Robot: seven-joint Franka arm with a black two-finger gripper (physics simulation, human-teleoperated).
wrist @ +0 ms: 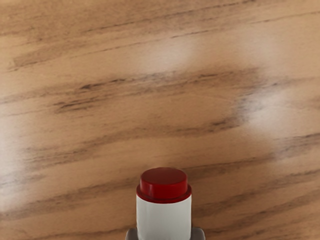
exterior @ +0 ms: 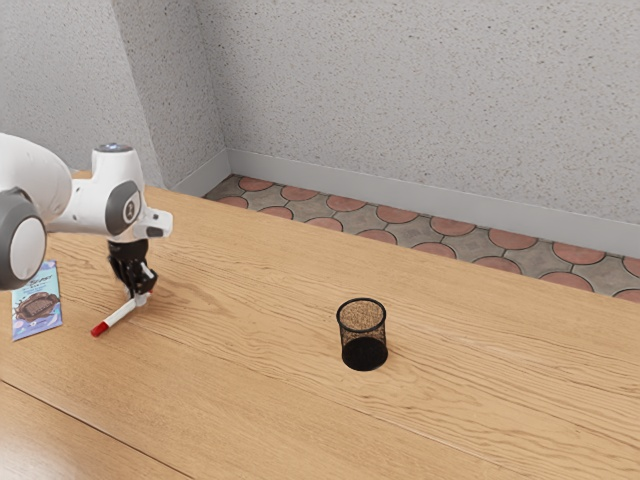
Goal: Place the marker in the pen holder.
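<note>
At the exterior view's left, my gripper (exterior: 140, 296) is low by the table, its two fingers around one end of the white marker (exterior: 121, 314). The marker slants away from the hand, its red cap pointing to the exterior view's lower left; whether it touches the tabletop I cannot tell. From the wrist view, the marker's white body (wrist: 164, 219) with its red end stands between the grey fingertips of my gripper (wrist: 164, 234), touched on both sides. The black mesh pen holder (exterior: 364, 345) stands upright near the exterior view's middle, well apart from the hand.
A light blue packet with a brown picture (exterior: 37, 308) lies on the wooden table (exterior: 250, 400), close to the marker on the exterior view's left. Beyond the table's far edge are a tiled floor and a grey wall.
</note>
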